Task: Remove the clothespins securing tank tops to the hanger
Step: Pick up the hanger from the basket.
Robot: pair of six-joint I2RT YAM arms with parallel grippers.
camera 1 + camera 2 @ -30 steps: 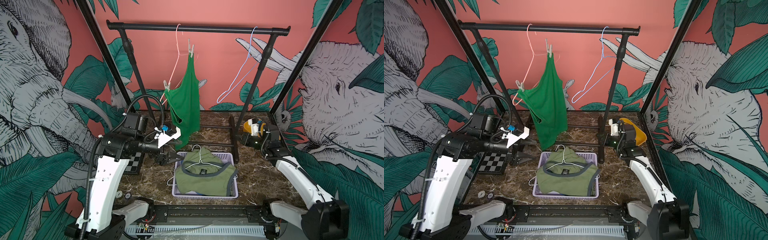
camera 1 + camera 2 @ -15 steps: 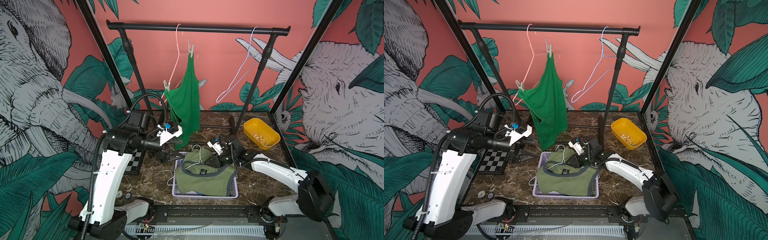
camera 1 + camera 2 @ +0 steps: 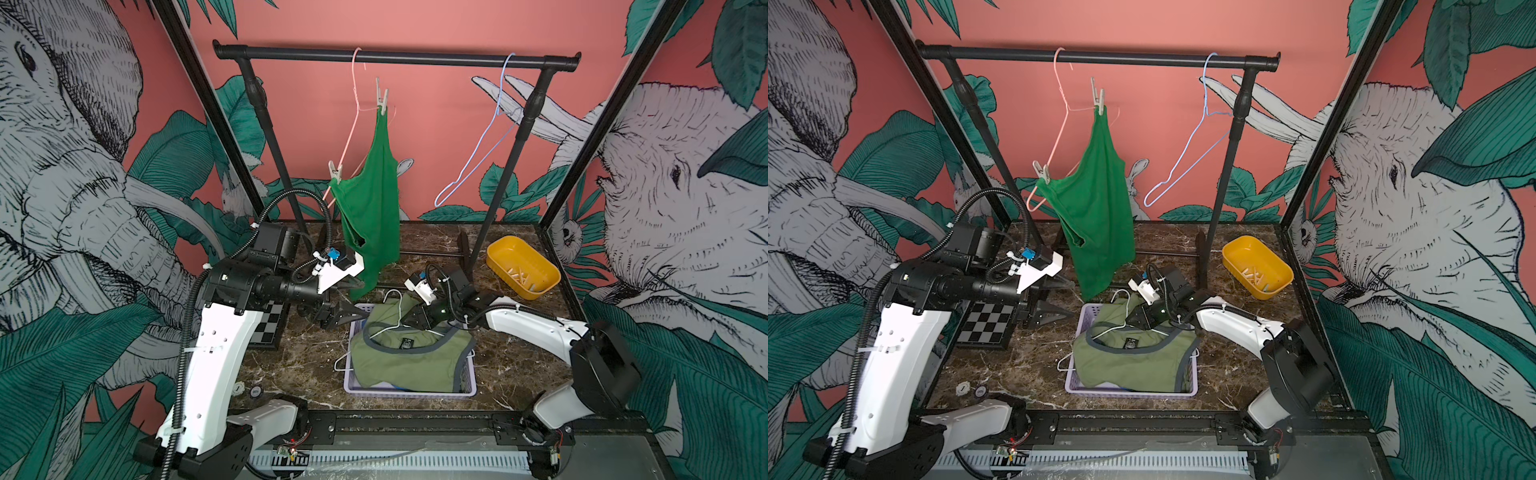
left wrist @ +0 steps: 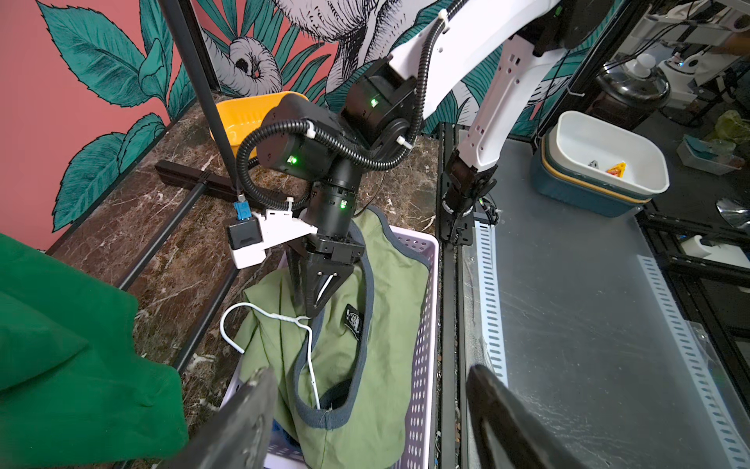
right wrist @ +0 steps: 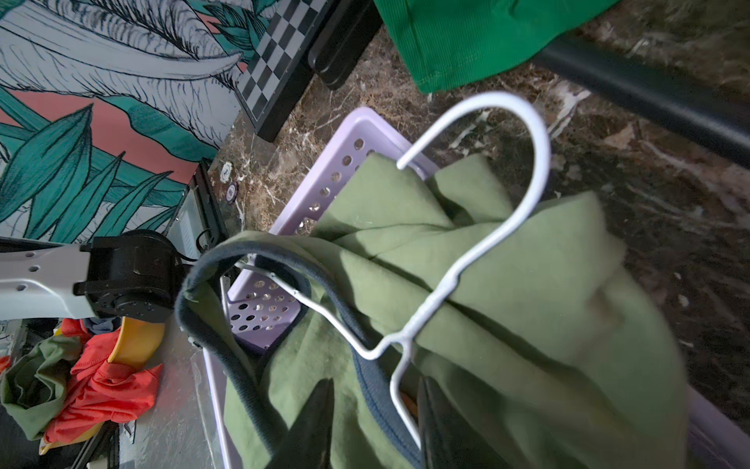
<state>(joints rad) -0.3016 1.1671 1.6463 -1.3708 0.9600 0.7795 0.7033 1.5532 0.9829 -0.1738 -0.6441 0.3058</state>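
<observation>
A bright green tank top [image 3: 370, 208] hangs from a pink hanger [image 3: 353, 108] on the rail, pinned by two pale clothespins, one at the top strap [image 3: 381, 97] and one at the lower shoulder [image 3: 336, 171]. An olive tank top [image 3: 411, 361] with grey trim lies on a white hanger [image 5: 479, 260] in the lilac basket [image 3: 407, 392]. My right gripper [image 5: 375, 390] stands open low over it, jaws either side of the hanger wire and trim; a small orange bit [image 5: 407, 400] shows between them. My left gripper [image 3: 361, 299] is open by the basket's far left corner.
A yellow bin [image 3: 521, 266] at the back right holds several loose clothespins. An empty blue hanger [image 3: 482, 158] hangs on the rail [image 3: 395, 56]. A checkerboard [image 3: 270, 324] lies left of the basket. The rack's black feet and crossbar run behind the basket.
My right arm swung from the yellow bin at the back right over to the olive top in the basket. The left gripper stays open.
</observation>
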